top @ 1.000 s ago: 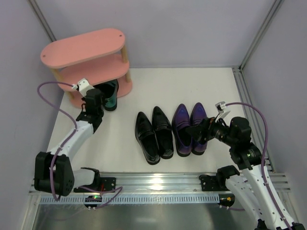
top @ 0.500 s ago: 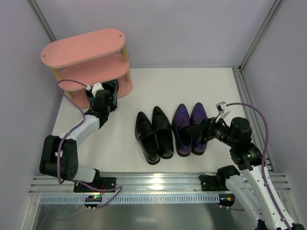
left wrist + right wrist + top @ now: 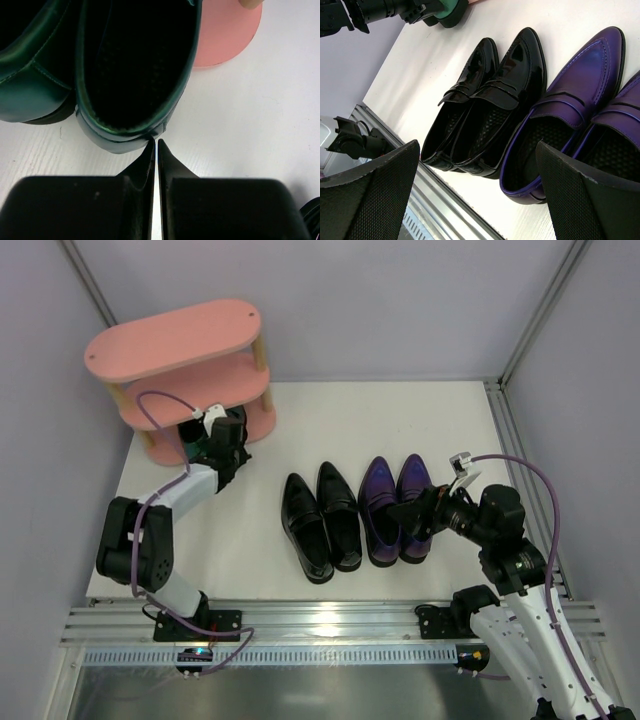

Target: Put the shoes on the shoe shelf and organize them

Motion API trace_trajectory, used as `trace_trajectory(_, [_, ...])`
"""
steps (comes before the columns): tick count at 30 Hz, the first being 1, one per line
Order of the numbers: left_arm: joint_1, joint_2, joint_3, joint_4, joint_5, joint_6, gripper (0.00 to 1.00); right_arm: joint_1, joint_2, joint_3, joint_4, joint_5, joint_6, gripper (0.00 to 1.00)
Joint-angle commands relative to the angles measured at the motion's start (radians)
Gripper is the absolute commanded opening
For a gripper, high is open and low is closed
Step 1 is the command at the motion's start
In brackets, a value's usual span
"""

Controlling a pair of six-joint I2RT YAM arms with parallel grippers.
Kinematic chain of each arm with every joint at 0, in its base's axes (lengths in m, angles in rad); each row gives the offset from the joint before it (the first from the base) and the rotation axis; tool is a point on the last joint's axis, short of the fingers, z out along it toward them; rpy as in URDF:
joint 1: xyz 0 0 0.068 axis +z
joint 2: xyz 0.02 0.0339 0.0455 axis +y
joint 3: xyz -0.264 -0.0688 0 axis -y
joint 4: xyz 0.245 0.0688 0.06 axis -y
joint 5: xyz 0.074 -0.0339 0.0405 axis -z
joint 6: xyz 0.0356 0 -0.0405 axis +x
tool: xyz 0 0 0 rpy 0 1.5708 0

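The pink shoe shelf [image 3: 180,350] stands at the back left. Two teal-green shoes [image 3: 135,75] lie heel-first toward my left gripper [image 3: 155,142], toes on the shelf's lowest board [image 3: 225,35]. The gripper is shut and empty, its tips touching the right shoe's heel. In the top view it [image 3: 232,427] sits at the shelf's foot and the teal shoes are mostly hidden. The black pair [image 3: 320,520] and purple pair [image 3: 395,505] lie side by side mid-table. My right gripper [image 3: 415,520] is open and empty, hovering over the purple heels [image 3: 575,95] beside the black pair [image 3: 490,95].
Grey walls with metal posts close in the table on three sides. A metal rail [image 3: 330,625] runs along the near edge. The shelf's top board [image 3: 170,340] and middle board [image 3: 200,400] carry nothing.
My left gripper has swung down and right to the shelf's foot, and the teal shoes have gone further into the shelf. The right arm has not moved.
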Motion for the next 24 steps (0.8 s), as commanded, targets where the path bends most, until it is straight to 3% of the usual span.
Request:
trace_trajectory(1, [0.009,0.018,0.080,0.053,-0.074,0.035,0.00,0.005,0.013,0.006,0.034,-0.004,0.002,0.97])
trace_trajectory(9, [0.009,0.067,0.167,0.042,-0.105,0.064,0.00,0.005,0.016,0.008,0.034,-0.004,0.002,0.97])
trace_trajectory(19, [-0.038,0.006,0.109,0.136,-0.010,0.076,0.00,0.005,0.010,0.002,0.033,-0.002,-0.001,0.97])
trace_trajectory(24, [-0.069,-0.027,0.102,0.035,-0.031,0.055,0.00,0.005,-0.001,0.000,0.027,0.001,0.001,0.98])
